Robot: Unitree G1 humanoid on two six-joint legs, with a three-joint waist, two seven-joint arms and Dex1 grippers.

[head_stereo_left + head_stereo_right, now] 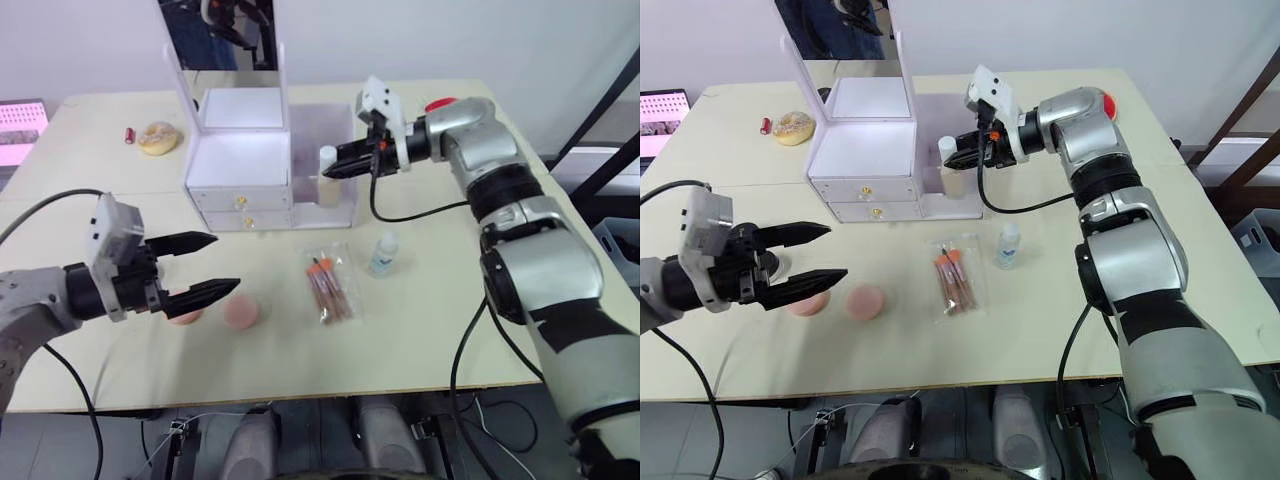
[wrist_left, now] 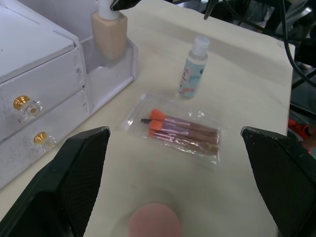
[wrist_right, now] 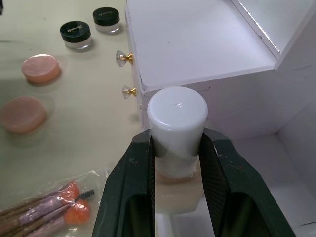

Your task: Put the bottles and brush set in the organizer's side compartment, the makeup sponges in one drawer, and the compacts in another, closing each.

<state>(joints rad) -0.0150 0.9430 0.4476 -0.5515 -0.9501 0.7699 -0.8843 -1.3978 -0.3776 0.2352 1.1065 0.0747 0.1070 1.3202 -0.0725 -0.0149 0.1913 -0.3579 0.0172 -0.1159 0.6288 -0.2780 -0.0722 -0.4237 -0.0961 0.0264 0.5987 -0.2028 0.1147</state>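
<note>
Cream tabletop (image 1: 420, 340): the foundation bottle (image 2: 108, 34) hangs at the organizer's side compartment (image 1: 335, 190), right gripper (image 3: 175, 148) clamped on its white cap — first item nearly placed. Small clear bottle (image 1: 384, 253), brush set (image 1: 328, 287), sponges (image 1: 243, 312) and compacts (image 3: 76, 33) lie outside; both drawers (image 2: 44, 103) shut. Left gripper (image 1: 205, 268) hovers spread, empty.

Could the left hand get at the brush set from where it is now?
Probably yes. The left hand hovers open over the table, and the brush set lies flat in the open just beyond. Only a pink sponge sits between them, low enough to pass over.
</note>
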